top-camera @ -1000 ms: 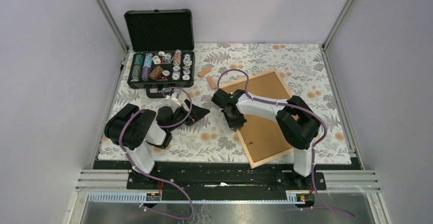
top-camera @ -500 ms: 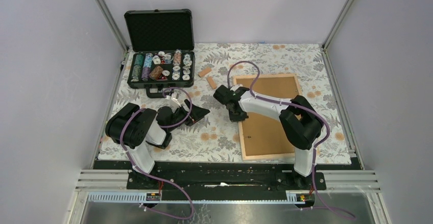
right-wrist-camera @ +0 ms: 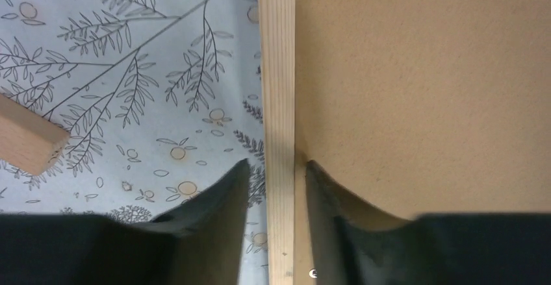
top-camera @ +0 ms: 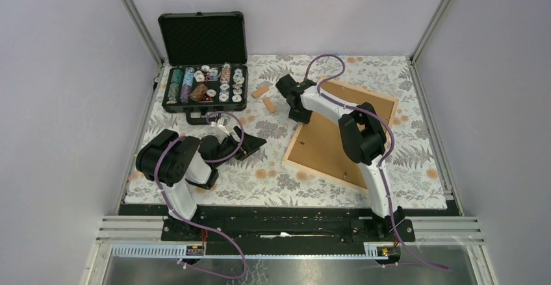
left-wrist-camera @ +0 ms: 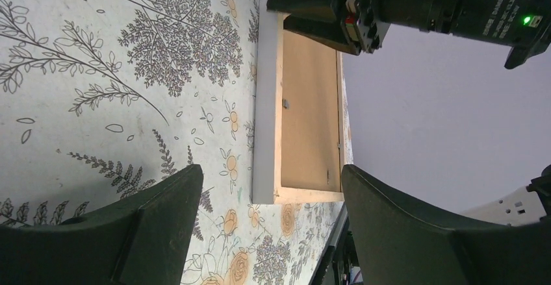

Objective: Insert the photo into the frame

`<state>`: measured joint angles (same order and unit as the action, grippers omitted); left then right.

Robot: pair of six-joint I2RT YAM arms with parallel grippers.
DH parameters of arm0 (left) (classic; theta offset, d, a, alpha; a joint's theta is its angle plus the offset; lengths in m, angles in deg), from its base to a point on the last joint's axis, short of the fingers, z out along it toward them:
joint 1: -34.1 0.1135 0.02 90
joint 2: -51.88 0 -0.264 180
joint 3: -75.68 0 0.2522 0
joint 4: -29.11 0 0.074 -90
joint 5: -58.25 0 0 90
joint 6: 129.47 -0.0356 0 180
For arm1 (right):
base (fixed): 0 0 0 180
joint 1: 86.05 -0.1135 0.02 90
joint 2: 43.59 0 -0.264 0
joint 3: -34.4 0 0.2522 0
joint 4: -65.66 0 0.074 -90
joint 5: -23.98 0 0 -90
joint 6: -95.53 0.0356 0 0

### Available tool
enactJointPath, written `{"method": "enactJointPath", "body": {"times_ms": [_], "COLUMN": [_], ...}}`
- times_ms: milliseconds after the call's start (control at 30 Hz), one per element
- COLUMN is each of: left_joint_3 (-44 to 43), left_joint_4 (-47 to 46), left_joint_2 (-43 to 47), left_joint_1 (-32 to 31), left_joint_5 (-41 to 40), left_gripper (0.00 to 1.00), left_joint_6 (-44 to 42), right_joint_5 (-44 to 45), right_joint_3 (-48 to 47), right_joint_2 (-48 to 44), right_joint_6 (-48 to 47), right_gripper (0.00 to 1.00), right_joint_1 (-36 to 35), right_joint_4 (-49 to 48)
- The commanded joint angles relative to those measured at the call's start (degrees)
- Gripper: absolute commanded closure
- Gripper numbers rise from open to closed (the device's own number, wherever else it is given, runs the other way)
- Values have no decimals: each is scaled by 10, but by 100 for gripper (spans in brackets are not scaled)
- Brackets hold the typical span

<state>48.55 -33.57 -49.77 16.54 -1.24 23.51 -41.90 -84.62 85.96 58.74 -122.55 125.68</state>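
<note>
Step in hand, by the look of it: squaring up the frame (top-camera: pixel 323 175) on the floral cloth, ahead of any loading. Straddled by the right gripper (top-camera: pixel 299 113), partly open across the pale wooden rail near the far-left corner. In the right wrist view, one finger (right-wrist-camera: pixel 224 200) on the cloth side of the strip, the other over the brown backing board (right-wrist-camera: pixel 422 90), both clear of the wood.

Lies back-up on the right half of the table, askew to the table edges, with the backing board seated inside it. Well apart from it, the left gripper (top-camera: pixel 255 145), low over the cloth, spread wide with nothing between the fingers (left-wrist-camera: pixel 156 207).

No photo to be seen in any view. Possibly under the backing board, but cannot tell from here.

Next, judging from this: move away from the rail, lift the board out by an edge, find the print and lay it face-down in the recess. Calls for a thin-edge pinch on a flat sheet, probably with the idle left arm steadying the frame. Worth keeping clear of the small wooden blocks (top-camera: pixel 261 92) just beside the far-left corner; the poker chip case (top-camera: pixel 201 87) sits further off at far left.
</note>
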Motion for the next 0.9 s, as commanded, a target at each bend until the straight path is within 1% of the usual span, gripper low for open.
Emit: {"method": "enactJointPath", "body": {"times_ms": [0, 33, 100, 133, 167, 267, 300, 367, 400, 467, 600, 667, 833, 867], "left_joint_3": [2, 3, 4, 6, 7, 9, 9, 9, 9, 9, 12, 12, 11, 11], "left_joint_4": [-51, -53, -57, -60, -63, -65, -66, -70, -71, -74, -77, -77, -77, -78], "left_joint_2": [-8, -8, -8, -7, -7, -6, -5, -6, -7, -8, -6, -7, -11, -12], "left_joint_1": [3, 3, 3, 3, 3, 3, 3, 3, 4, 3, 4, 3, 3, 3], "left_joint_5": [15, 14, 14, 13, 13, 14, 14, 14, 14, 15, 15, 16, 18, 19], "left_gripper": [18, 18, 18, 18, 18, 18, 18, 18, 18, 18, 18, 18, 18, 18], "left_joint_6": [-1, 0, 1, 2, 2, 2, 2, 3, 4, 6, 5, 5, 7, 7], "right_joint_5": [15, 17, 0, -13, -30, -121, -149, -176, -208, -229, -239, -240, -252, -248], "right_joint_3": [-5, 20, 90, 123, 155, 233, 241, 239, 236, 241, 221, 214, 206, 211], "right_joint_2": [-36, -55, -107, -132, -168, -223, -231, -231, -229, -225, -198, -186, -156, -153], "right_joint_6": [-41, -70, -149, -183, -225, -361, -385, -409, -416, -412, -377, -355, -285, -267], "right_gripper": [42, 30, 12, 5, 1, 0, 0, 0, 0, 0, 0, 5, 20, 20], "right_joint_1": [6, 6, 6, 6, 6, 6, 6, 6, 6, 6, 6, 6, 5, 5], "right_joint_4": [-36, -55, -120, -143, -163, -212, -197, -166, -155, -160, -159, -159, -148, -148]}}
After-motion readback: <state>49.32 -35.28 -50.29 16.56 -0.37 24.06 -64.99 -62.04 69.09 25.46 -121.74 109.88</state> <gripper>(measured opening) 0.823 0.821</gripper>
